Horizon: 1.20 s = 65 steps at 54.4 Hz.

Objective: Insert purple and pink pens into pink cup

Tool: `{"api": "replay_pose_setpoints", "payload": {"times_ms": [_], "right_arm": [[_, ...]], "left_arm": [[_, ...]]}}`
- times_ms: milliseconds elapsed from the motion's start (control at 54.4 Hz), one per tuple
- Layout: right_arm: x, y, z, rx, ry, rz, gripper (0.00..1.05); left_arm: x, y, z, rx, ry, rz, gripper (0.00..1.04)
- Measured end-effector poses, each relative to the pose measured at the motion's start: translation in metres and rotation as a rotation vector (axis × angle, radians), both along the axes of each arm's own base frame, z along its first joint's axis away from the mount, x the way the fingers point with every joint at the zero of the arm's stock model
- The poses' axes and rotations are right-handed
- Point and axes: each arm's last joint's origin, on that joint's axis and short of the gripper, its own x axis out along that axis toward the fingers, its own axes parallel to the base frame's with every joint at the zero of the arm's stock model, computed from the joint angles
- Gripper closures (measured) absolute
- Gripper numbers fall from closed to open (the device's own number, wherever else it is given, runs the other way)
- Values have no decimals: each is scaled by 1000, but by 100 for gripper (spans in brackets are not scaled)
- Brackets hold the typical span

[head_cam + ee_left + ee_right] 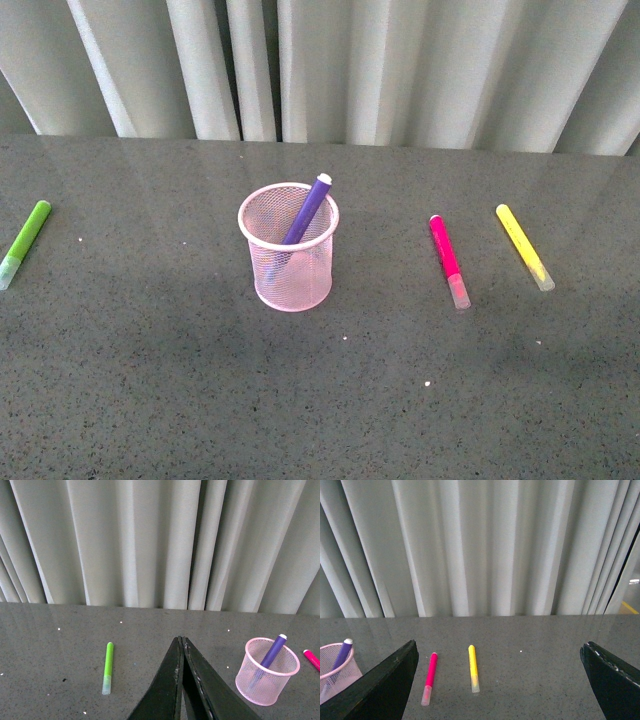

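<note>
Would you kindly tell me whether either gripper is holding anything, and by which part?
Nothing is held: the left gripper is shut on nothing, the right gripper open and empty; the magenta-pink marker pen lies on the grey table.

Front cam, btwn the arms, looks down & fwd across the worktop to the curtain at 12 o'clock, pink cup near centre. Left wrist cam rides low behind the left claw, facing the same curtain; covers green marker at cup's 9 o'clock. Right wrist cam, similarly low, looks past the right claw; covers pink pen, yellow marker at 3 o'clock. All three share cup w/ purple pen.
</note>
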Motion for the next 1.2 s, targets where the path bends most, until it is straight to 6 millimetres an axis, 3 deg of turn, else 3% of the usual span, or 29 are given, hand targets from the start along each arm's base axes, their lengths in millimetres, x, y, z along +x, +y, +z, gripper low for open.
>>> {"api": "replay_pose_setpoints", "payload": {"times_ms": [423,662,754,809,883,956,1030,1195], "right_arm": [[0,0,0,0,0,0,7],[0,0,0,0,0,0,7],[4,-4,1,183,317,-70,7],[15,-9,5,298,411,-126,7],[39,-18,15,382,402,-167,7],[65,-23,26,416,393,-150,7],[103,-25,32,412,447,-129,7],[170,-13,11,377,578,-73,7]], "left_arm": [[-12,0,-3,0,6,-1,101],[-12,0,-3,0,7,-1,44],[-12,0,-3,0,7,-1,26],[-12,0,-3,0,6,-2,17],[-12,0,-3,0,6,-2,6],[-12,0,-3,1,6,-1,7],[-12,0,-3,2,6,-1,7],[-12,0,-3,2,6,-1,7]]}}
